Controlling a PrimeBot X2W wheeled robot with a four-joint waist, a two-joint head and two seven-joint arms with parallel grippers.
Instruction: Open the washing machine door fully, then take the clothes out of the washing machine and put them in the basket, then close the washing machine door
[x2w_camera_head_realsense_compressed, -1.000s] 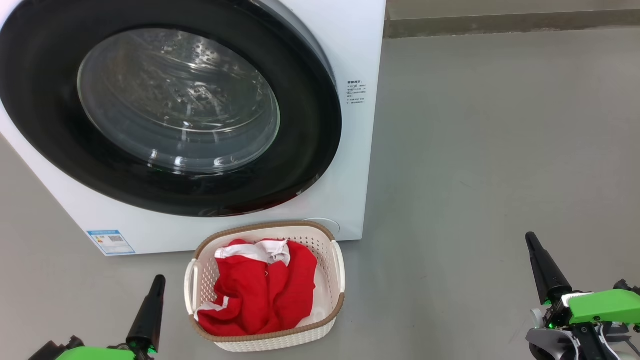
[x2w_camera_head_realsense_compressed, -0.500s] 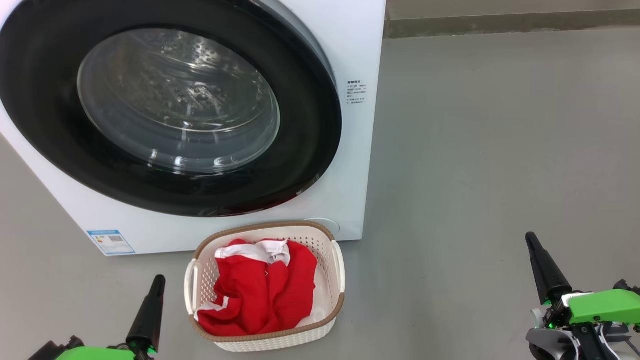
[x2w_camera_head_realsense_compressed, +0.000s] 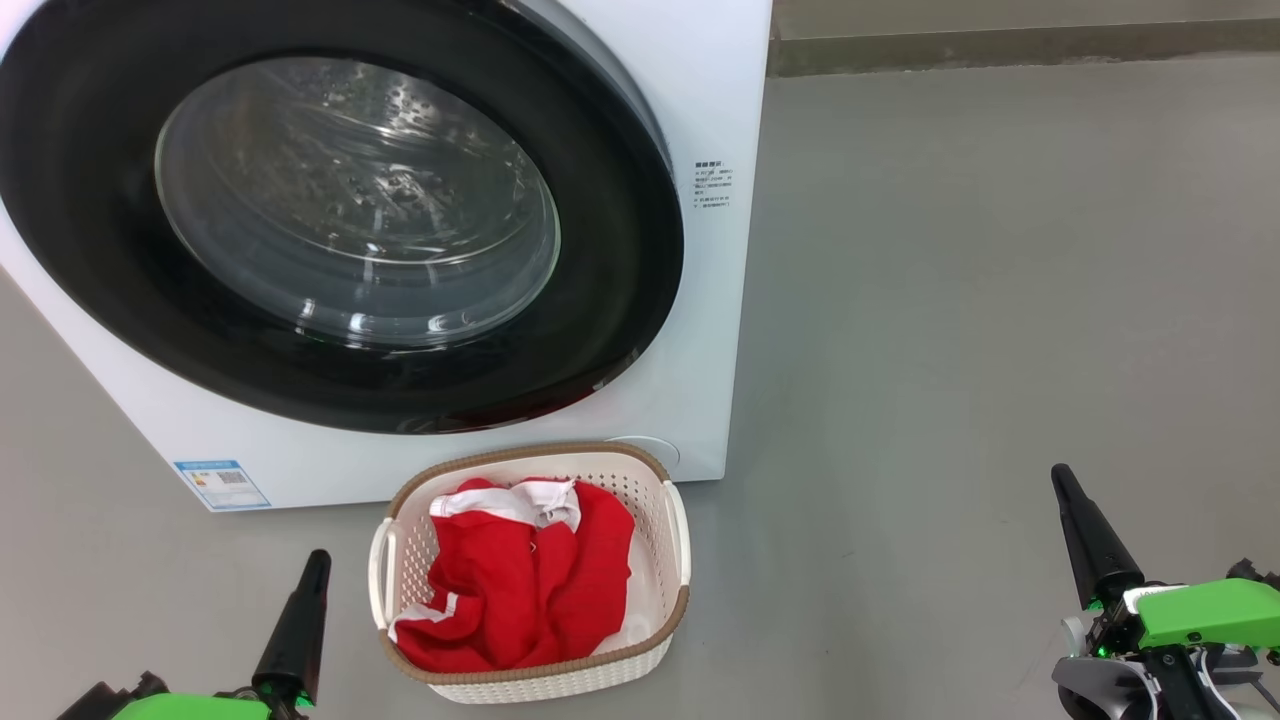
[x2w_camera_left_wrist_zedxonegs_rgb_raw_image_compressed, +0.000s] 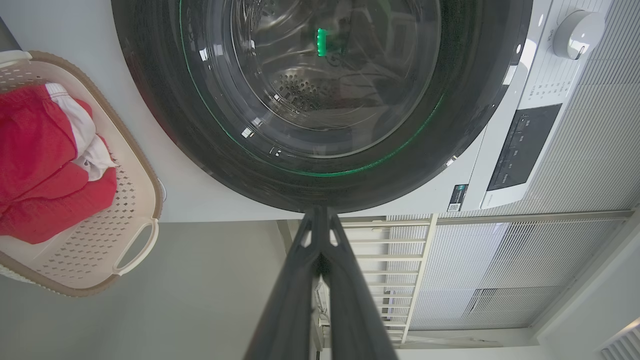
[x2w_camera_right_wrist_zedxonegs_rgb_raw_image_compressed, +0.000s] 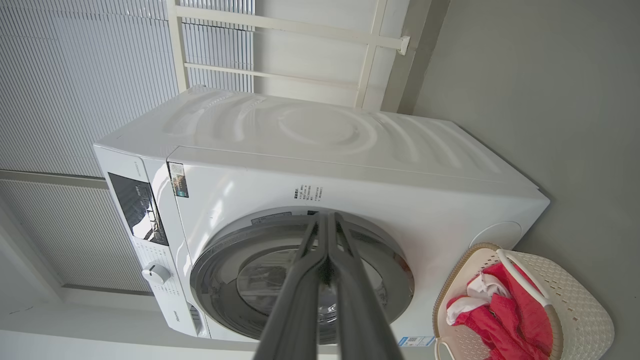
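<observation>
- Two grippers, same state: our left gripper (x2w_camera_head_realsense_compressed: 316, 565) and right gripper (x2w_camera_head_realsense_compressed: 1062, 482) each have their long dark fingers pressed together, with nothing between them.
- We have both parked low over the plain grey floor (x2w_camera_head_realsense_compressed: 1000, 300). The left one is near the basket's left side, the right one well apart to the right. Neither touches anything.
- The large round glossy-black-rimmed door (x2w_camera_head_realsense_compressed: 350, 210) with its bulging clear glass window lies flat against the big white front-loading washing machine (x2w_camera_head_realsense_compressed: 720, 110). We read it as closed.
- Through the glass we see the perforated steel drum (x2w_camera_head_realsense_compressed: 420, 100), with no red fabric in it.
- The soft red clothes (x2w_camera_head_realsense_compressed: 520, 590) with white trim are heaped in the small cream perforated plastic basket (x2w_camera_head_realsense_compressed: 560, 685) with a brown woven-look rim. It stands on the floor right in front of the machine; we can't tell whether it touches.
- Step, our judgement: unloading and door closing both look done, so we're at the end pose.
- Next: nothing left to grasp. We can't confirm the latch, so at most a light push on the black rim with the fingers together, then arms clear.
</observation>
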